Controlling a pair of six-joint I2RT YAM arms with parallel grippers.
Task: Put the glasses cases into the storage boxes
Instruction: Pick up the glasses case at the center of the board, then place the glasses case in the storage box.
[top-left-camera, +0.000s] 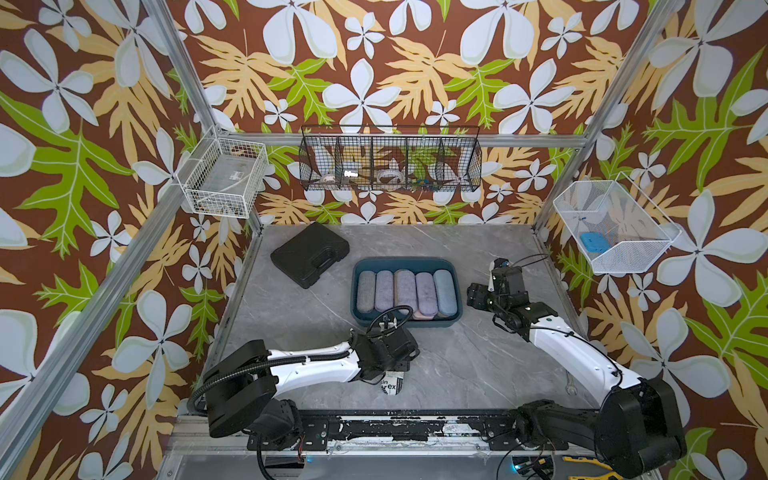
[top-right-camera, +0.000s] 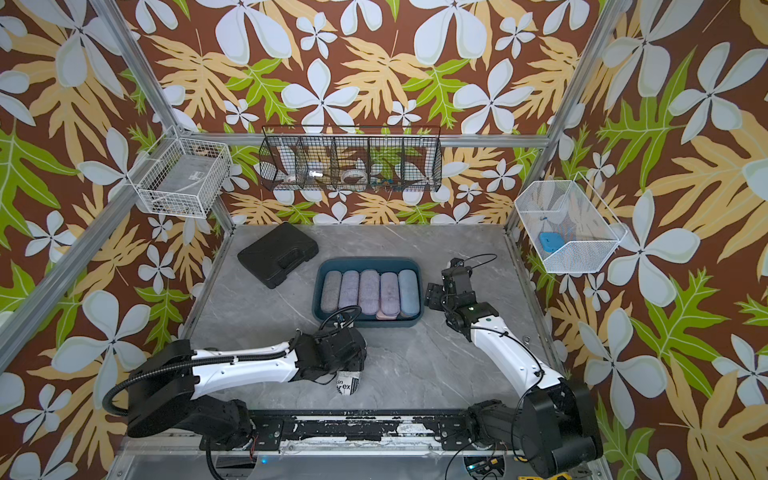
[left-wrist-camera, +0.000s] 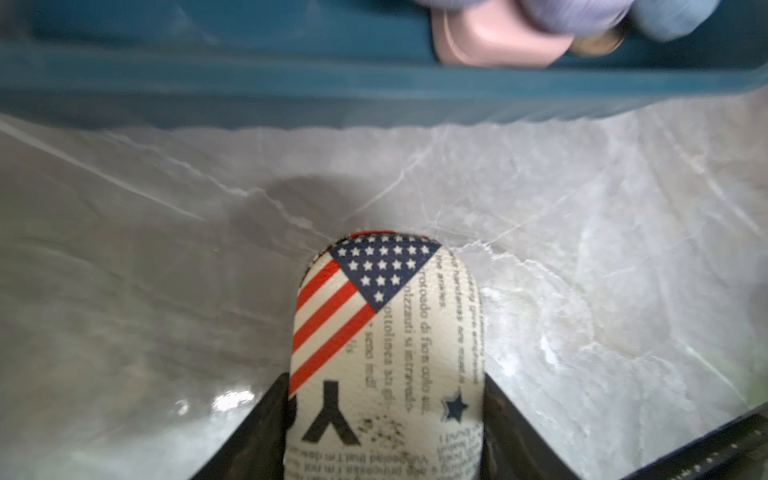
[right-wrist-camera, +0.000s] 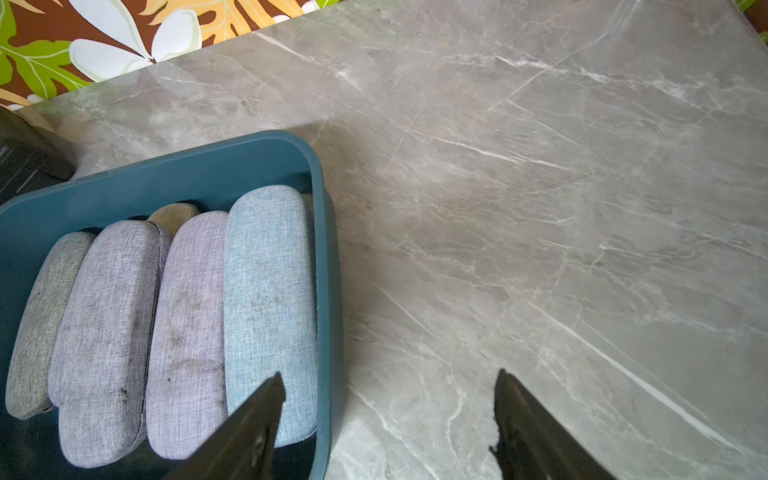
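Left fingers (left-wrist-camera: 266, 424) are clamping the newspaper-print glasses case (left-wrist-camera: 386, 332), just above the surface (top-left-camera: 457, 365) near the teal tub (top-left-camera: 405, 262) already lined with cases (top-left-camera: 405, 291). Right fingers (right-wrist-camera: 249, 428) are hanging apart, empty, beside the tub. The next move is likely calling for a lift over the tub's near wall.

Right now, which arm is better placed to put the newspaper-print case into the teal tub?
The left. The left hand is shut on the newspaper-print case, close in front of the teal tub. The right hand stands open and empty beside the tub, away from that case.
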